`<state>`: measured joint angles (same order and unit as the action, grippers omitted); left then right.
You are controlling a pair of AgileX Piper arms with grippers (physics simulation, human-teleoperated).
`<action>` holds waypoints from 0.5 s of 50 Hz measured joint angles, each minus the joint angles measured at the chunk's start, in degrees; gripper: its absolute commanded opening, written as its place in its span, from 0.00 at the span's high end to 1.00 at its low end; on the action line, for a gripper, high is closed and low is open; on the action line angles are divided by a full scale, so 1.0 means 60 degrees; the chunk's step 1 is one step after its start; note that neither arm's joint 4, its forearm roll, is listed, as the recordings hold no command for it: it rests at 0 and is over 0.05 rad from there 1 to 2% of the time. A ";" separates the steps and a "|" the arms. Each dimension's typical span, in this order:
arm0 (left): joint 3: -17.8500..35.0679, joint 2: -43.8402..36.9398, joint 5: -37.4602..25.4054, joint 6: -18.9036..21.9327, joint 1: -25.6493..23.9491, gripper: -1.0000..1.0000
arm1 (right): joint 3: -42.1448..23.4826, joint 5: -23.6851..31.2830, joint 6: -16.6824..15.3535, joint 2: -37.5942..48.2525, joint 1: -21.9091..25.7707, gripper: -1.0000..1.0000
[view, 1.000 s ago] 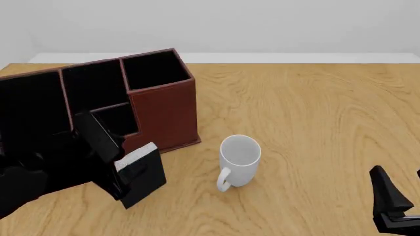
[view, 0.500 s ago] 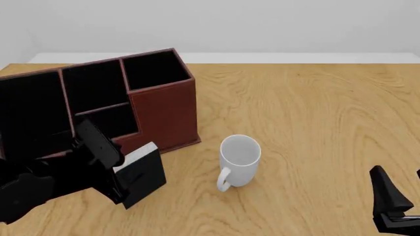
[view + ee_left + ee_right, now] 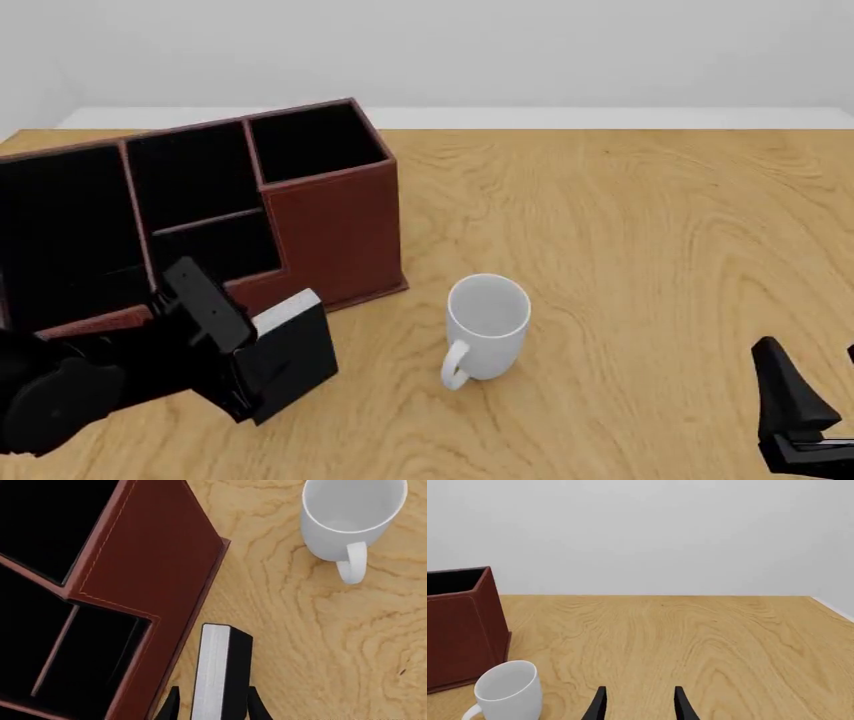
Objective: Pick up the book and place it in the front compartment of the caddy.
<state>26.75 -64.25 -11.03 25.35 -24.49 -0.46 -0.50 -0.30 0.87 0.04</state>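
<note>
Black book [image 3: 291, 355] — plain, unlettered cover

book [image 3: 291, 352] black cover w/ white page-edge strip, caddy [image 3: 334, 225] reddish-brown ext w/ pale stitching + black int, mug [image 3: 487, 320] plain white, table [image 3: 641, 230] light tan wood grain, both grippers [image 3: 247, 375] [image 3: 798, 415] black, wall [image 3: 640, 530] off-white.

The left gripper [image 3: 247, 378], jaws open around the book [image 3: 287, 355], now sits lower and further back toward the near edge than a second ago.
</note>
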 measured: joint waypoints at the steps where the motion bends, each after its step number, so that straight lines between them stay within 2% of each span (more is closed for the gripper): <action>1: -0.0017 -0.0014 0.0019 0.0004 0.0005 0.00 | 0.0000 0.0000 0.0000 0.0000 0.0000 0.00; 9: -0.0148 -0.0118 0.0183 0.0059 0.0006 0.00 | 0.0000 0.0000 0.0000 0.0000 0.0000 0.00; 10: -0.0174 -0.0128 0.0215 0.0080 0.0003 1.00 | 0.0000 0.0000 0.0000 0.0000 0.0000 0.00; 25: -0.0156 0.0169 -0.0157 0.0783 -0.0187 1.00 | 0.0000 0.0000 0.0000 0.0000 0.0000 0.00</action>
<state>25.81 -63.23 -11.98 30.05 -25.61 -0.46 -0.50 -0.30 0.87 0.04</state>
